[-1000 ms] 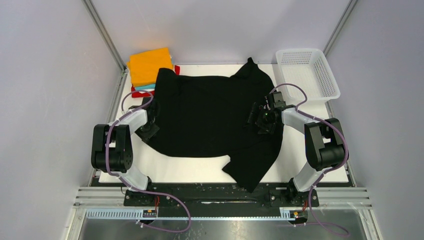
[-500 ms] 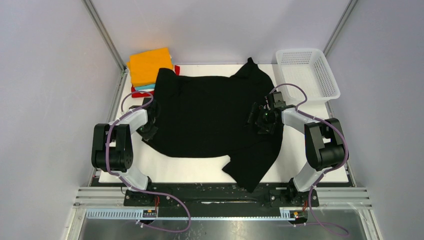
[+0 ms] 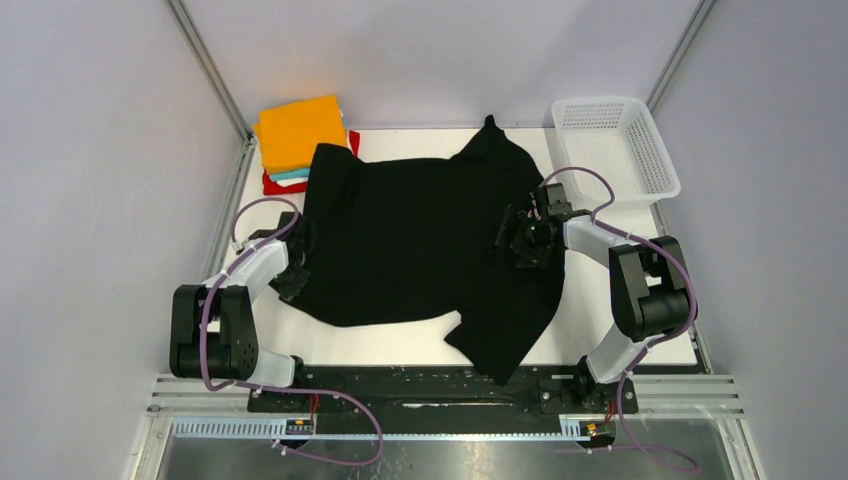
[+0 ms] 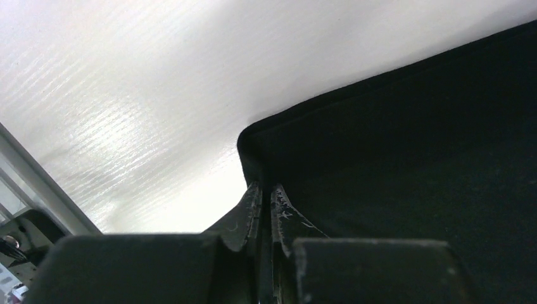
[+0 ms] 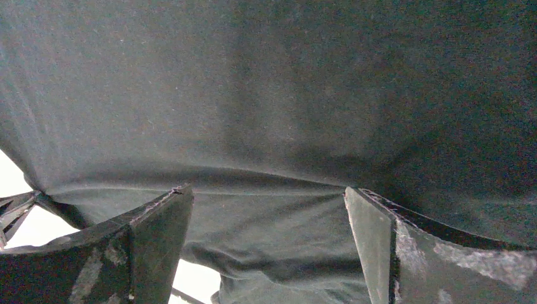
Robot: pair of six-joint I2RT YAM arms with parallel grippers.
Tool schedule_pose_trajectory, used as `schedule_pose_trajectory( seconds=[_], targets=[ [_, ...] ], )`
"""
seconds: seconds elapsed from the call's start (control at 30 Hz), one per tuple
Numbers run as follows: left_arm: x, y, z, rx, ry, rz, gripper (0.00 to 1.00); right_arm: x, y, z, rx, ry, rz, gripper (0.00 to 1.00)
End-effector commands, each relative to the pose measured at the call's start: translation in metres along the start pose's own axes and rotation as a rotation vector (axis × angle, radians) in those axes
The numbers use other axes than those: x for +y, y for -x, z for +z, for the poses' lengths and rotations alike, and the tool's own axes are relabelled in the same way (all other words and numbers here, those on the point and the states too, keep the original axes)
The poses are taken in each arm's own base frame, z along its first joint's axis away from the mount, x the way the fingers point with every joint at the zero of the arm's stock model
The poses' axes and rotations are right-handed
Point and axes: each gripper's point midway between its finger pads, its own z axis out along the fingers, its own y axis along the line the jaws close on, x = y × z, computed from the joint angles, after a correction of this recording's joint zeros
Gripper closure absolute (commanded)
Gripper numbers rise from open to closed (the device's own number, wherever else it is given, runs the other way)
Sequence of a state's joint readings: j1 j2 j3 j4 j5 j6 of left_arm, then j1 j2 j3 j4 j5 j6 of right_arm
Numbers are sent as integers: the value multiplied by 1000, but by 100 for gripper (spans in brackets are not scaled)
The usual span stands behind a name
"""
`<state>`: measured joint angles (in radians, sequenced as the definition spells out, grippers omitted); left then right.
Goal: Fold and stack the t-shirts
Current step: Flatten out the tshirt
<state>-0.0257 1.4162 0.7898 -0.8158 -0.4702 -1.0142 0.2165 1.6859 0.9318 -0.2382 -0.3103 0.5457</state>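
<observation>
The large black t-shirt [image 3: 420,235] lies spread on the white table [image 3: 400,345], with one part hanging toward the near edge. My left gripper [image 3: 292,265] is shut on the shirt's left edge; in the left wrist view the fingers [image 4: 253,206] pinch the cloth's corner [image 4: 405,158]. My right gripper [image 3: 520,240] is open and rests on the shirt's right side; in the right wrist view [image 5: 269,196] black cloth [image 5: 266,95] fills the space between the wide jaws. A folded stack with the orange t-shirt [image 3: 297,130] on top, then teal [image 3: 288,174] and red [image 3: 273,187], sits at the far left.
A white mesh basket [image 3: 612,145] stands at the far right corner. Metal frame posts run along both sides of the table. The shirt's upper left corner lies against the folded stack.
My left arm has drawn back toward the near left, pulling the shirt's left edge with it. The shirt's left part has slid slightly toward the near side. The right arm has not moved.
</observation>
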Motion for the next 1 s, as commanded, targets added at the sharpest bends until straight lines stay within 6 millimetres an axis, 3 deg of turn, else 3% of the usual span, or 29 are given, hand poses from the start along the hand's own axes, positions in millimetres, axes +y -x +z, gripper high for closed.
schedule_pose_trajectory(
  seconds=[0.0,0.1,0.3,0.63,0.8,0.87,0.93,0.97],
  targets=[
    [16,-1,1,-15,62,3,95,-33,-27,7,84,-106,16,1],
    [22,-2,-2,-11,69,9,86,-32,-27,7,83,-104,15,0],
    [34,-12,-6,3,66,-10,76,-33,-26,7,84,-106,16,1],
    [55,-27,0,24,120,-6,74,-32,-25,8,86,-103,14,1],
    [47,-21,-11,13,43,-35,62,-32,-21,4,70,-112,3,1],
    [35,-14,-25,10,-39,-41,52,-31,-18,-2,56,-120,-8,1],
    [25,-4,-42,-11,-123,-58,29,-26,-14,-11,36,-114,-21,0],
    [19,2,-52,-29,-171,-69,13,-23,-11,-16,25,-110,-26,0]
  ],
)
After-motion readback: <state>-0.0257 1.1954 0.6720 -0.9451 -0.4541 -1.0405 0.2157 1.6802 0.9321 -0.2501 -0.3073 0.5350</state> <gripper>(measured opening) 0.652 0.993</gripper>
